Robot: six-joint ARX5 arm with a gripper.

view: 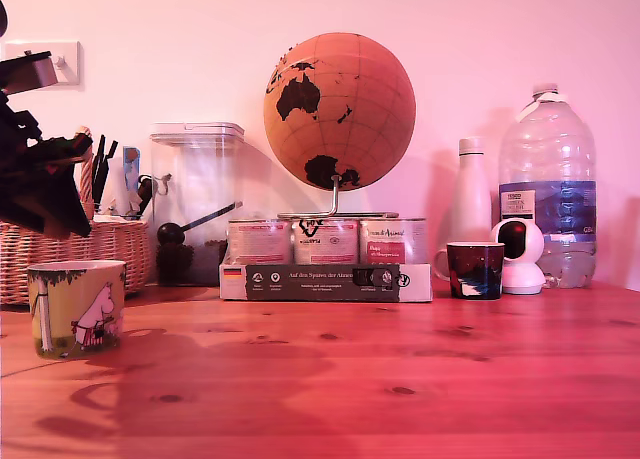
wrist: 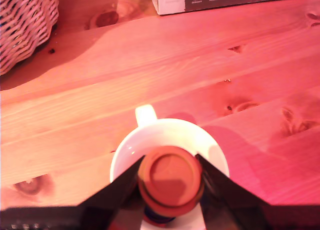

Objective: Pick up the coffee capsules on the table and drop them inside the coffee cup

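Setting: pine table [view: 400,379] under pink light, with a wicker basket [view: 70,254], a globe [view: 340,109], a carton of tins [view: 325,279], a small dark mug [view: 474,269] and a water bottle [view: 548,189] along the back.
Coffee cup: yellow-green mug [view: 76,307] with a white cartoon figure, at the exterior view's left; seen from above in the wrist view as a pale round rim with a handle.
Gripper: dark fingers [wrist: 170,190] above the cup, closed on a brown capsule [wrist: 170,179].
Brown capsule: clamped between the 2 jaws, flat face toward the wrist camera, directly over the cup's opening.
Blue capsule: a sliver of dark blue [wrist: 159,219] below the brown one; cannot tell whether in the cup or not.
Table surface: no capsules lying loose in either view.
Done so far: brown capsule lifted and carried over the cup.
Left to do: likely just opening the jaws to drop it; possibly the last of the 2, unconfirmed.
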